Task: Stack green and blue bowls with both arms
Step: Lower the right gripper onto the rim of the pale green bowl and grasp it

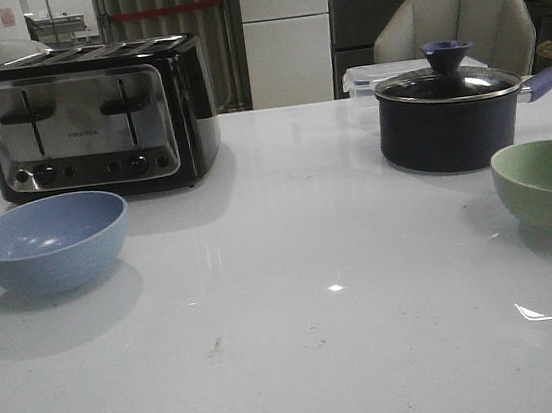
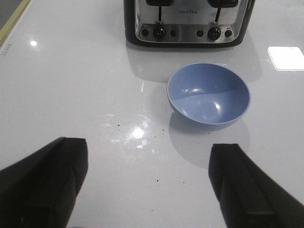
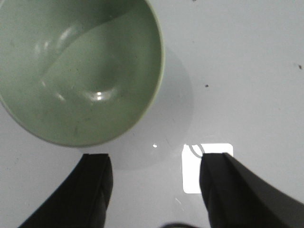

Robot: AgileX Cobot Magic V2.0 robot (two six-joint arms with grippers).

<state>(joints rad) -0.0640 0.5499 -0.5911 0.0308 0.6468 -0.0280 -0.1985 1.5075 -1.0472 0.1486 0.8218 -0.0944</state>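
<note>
The blue bowl (image 1: 49, 241) sits upright on the white table at the left, in front of the toaster. It also shows in the left wrist view (image 2: 209, 95), ahead of my open, empty left gripper (image 2: 148, 164). The green bowl (image 1: 551, 186) sits upright at the right edge, in front of the saucepan. In the right wrist view the green bowl (image 3: 78, 69) lies just beyond my open, empty right gripper (image 3: 154, 178), near one black finger (image 3: 92, 185). Neither arm shows in the front view.
A black and chrome toaster (image 1: 99, 117) stands at the back left, also in the left wrist view (image 2: 187, 21). A dark navy lidded saucepan (image 1: 451, 114) stands at the back right, handle pointing right. Chairs stand behind the white table (image 1: 307, 293).
</note>
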